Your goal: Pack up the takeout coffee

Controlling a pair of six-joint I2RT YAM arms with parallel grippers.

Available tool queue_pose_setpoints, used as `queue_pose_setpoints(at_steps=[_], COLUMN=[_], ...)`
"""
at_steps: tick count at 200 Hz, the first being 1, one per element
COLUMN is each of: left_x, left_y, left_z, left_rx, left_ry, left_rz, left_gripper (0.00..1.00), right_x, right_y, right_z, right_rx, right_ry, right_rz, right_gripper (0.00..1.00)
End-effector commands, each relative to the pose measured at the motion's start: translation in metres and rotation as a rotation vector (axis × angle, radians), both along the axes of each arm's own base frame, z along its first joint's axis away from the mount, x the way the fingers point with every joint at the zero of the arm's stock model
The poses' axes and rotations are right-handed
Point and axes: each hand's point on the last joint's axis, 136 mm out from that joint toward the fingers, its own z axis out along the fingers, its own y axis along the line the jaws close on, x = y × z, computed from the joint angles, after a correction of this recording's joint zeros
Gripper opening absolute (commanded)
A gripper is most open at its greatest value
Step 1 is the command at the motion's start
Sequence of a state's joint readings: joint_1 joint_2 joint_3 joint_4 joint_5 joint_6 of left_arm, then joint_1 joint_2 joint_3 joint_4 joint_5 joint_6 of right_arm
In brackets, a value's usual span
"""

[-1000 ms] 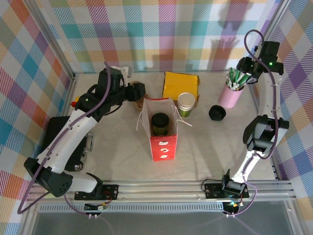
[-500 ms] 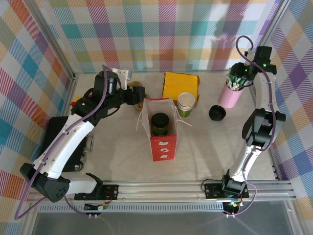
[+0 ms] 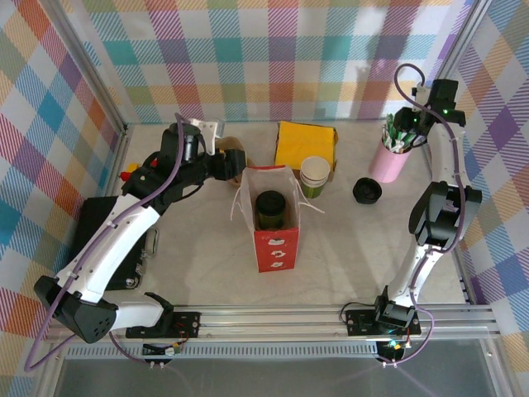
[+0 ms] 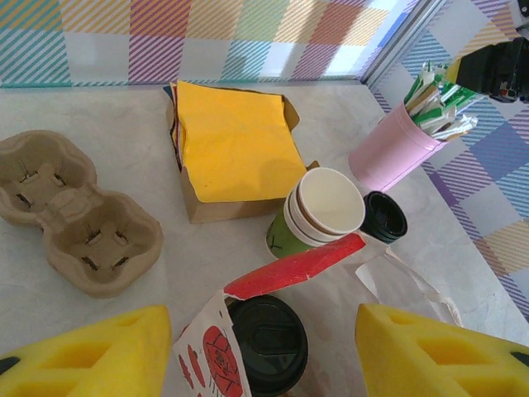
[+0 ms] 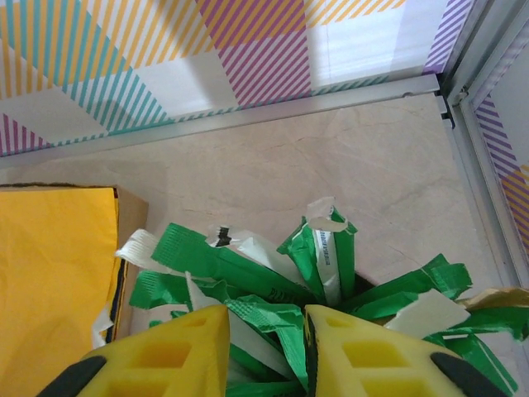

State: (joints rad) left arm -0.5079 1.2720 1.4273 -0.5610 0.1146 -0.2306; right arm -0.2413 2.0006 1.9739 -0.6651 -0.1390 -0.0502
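— What's on the counter (image 3: 198,256), biggest first?

— The two arms. The left arm (image 3: 124,223) reaches from the near left corner toward the back. The right arm (image 3: 438,215) rises along the right edge. A black case (image 3: 95,227) lies at the left, partly under the left arm.

— And in the middle?

— The bag (image 3: 275,246) stands upright with its red front toward the arm bases and its mouth open. Behind it, by the back wall, is a box of yellow napkins (image 3: 304,145). To the left of the napkins lies a brown cardboard carrier (image 4: 74,219).

— The cups?

— The pink cup (image 3: 388,164) stands near the back right corner. The cup stack (image 3: 315,175) is just right of the bag's far end, in front of the napkins.

— Where is the coffee?

— The coffee (image 3: 270,208) sits upright inside the bag with its black lid on.

— Anything smaller?

— A loose lid (image 3: 366,191) lies between the cup stack and the pink cup. Green-and-white sticks (image 5: 273,265) fan out of the pink cup.

— The fingers?

— The left fingers (image 4: 91,356) are spread wide, holding nothing, above the back end of the bag. The right fingers (image 5: 165,356) are over the pink cup with a narrow gap between them. Stick wrappers lie in that gap, and I cannot tell whether one is pinched.
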Motion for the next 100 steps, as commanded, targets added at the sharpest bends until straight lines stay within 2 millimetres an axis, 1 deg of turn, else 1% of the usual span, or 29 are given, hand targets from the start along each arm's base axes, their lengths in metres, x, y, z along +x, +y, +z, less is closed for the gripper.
queue_pose_setpoints(at_steps=[1, 28, 54, 67, 75, 88, 100], left_x=[0.001, 0.003, 0.004, 0.003, 0.003, 0.002, 0.001], left_y=[0.002, 0.0, -0.004, -0.004, -0.003, -0.002, -0.001], left_z=[0.011, 0.007, 0.005, 0.007, 0.008, 0.01, 0.012], left_rx=[-0.012, -0.013, -0.012, -0.015, -0.015, -0.015, -0.016], left_ry=[-0.044, -0.037, -0.022, -0.026, -0.031, -0.034, -0.042], left_rz=[0.0, -0.007, -0.023, -0.022, -0.021, -0.018, -0.016], left_gripper=[0.6, 0.6, 0.59, 0.59, 0.59, 0.59, 0.59], right_x=[0.007, 0.009, 0.012, 0.013, 0.012, 0.009, 0.007], right_y=[-0.008, -0.009, -0.012, -0.011, -0.012, -0.011, -0.01], right_z=[-0.008, -0.013, -0.019, -0.019, -0.017, -0.008, 0.003], right_rx=[-0.027, -0.029, -0.031, -0.052, -0.057, -0.063, -0.064], right_ry=[-0.004, 0.004, 0.013, 0.01, 0.009, -0.008, -0.039], right_rz=[0.007, 0.011, 0.008, 0.033, 0.033, 0.033, 0.031], right_gripper=[0.3, 0.33, 0.32, 0.28, 0.23, 0.16, 0.12])
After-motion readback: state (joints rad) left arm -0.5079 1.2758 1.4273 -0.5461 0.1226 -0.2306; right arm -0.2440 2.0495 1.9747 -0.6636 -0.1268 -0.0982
